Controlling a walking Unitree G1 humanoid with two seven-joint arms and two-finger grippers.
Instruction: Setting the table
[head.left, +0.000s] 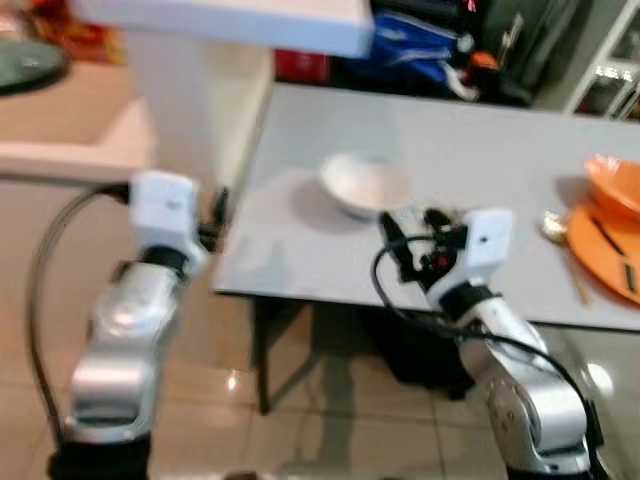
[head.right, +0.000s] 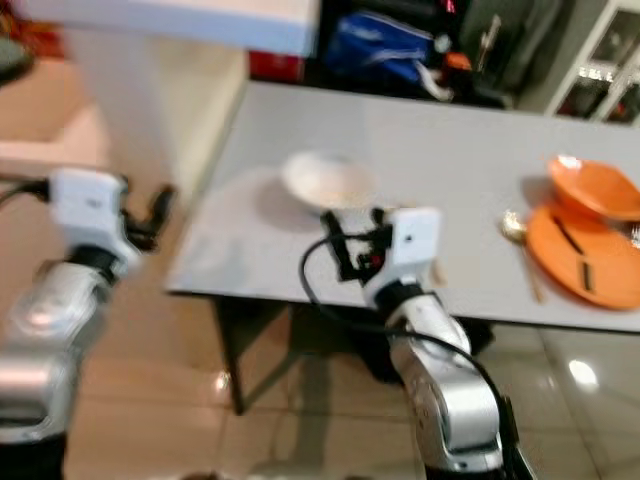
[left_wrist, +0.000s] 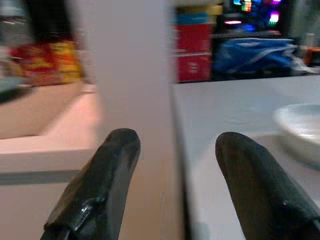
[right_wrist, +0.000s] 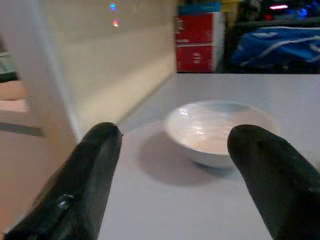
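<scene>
Turning left to the counter with the green plate: the right gripper (head.left: 405, 232) hangs over the table's (head.left: 480, 150) near edge, fingers wide apart, holding nothing. It should swing left with the turn, leaving the white bowl on the table.
Left gripper (head.left: 218, 212): by the table's left corner, fingers apart, nothing held.
White bowl (head.left: 362, 183): one, on the table just past the right gripper.
Spoon (head.left: 558, 238): one, I think; blurry.
Orange plate (head.left: 603, 250): one, far right.
Orange bowl (head.left: 615, 185): one, behind the plate.
</scene>
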